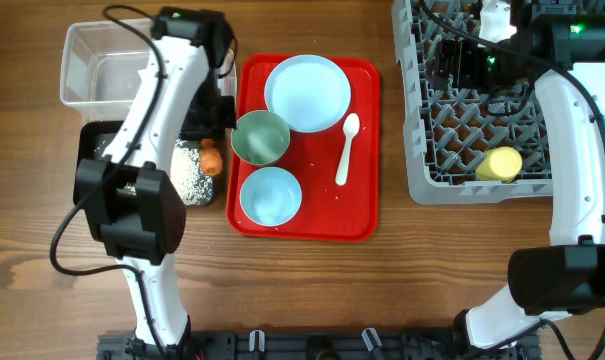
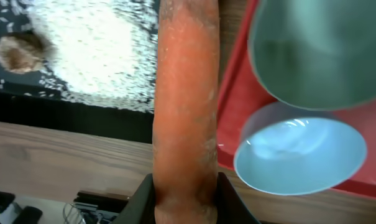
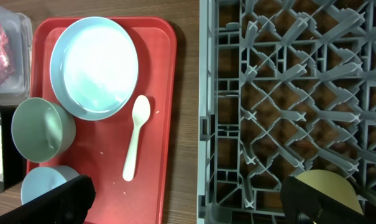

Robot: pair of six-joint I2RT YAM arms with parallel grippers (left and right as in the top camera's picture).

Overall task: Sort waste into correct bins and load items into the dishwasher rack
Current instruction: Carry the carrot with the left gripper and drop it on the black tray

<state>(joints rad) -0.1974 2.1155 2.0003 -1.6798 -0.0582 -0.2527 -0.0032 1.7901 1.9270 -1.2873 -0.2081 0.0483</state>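
1. Fingers (image 2: 143, 200) of the left gripper (image 2: 186, 208) are clamped on one end of the orange carrot (image 2: 186, 93). It juts straight out from between them, lengthwise.
2. Just beneath, the carrot runs along the right rim of the black tub (image 2: 82, 115), with a strip of bare wood and the wall of the red tray (image 2: 234, 118) close on its right. We cannot tell whether it touches the rim.
3. We judge the step in hand to be dropping the carrot in with the food waste. Rice (image 2: 94, 50) covers the tub floor to the left, and the brown scrap (image 2: 17, 51) sits at its far left.
4. To do it well, we would shift left until the whole length is over the rice, then part the fingers low — a long round thing released on an edge may roll onto the wood.
5. Mind the mint bowl (image 2: 318, 50) and blue bowl (image 2: 299, 158) on the tray, near the carrot's right side. Any swing that way risks a knock.
6. Farther off, the right gripper (image 3: 188, 193) hovers over the rack (image 3: 287, 74) with fingers wide apart and nothing between them. The yellow cup (image 3: 327, 185) lies in the rack below.
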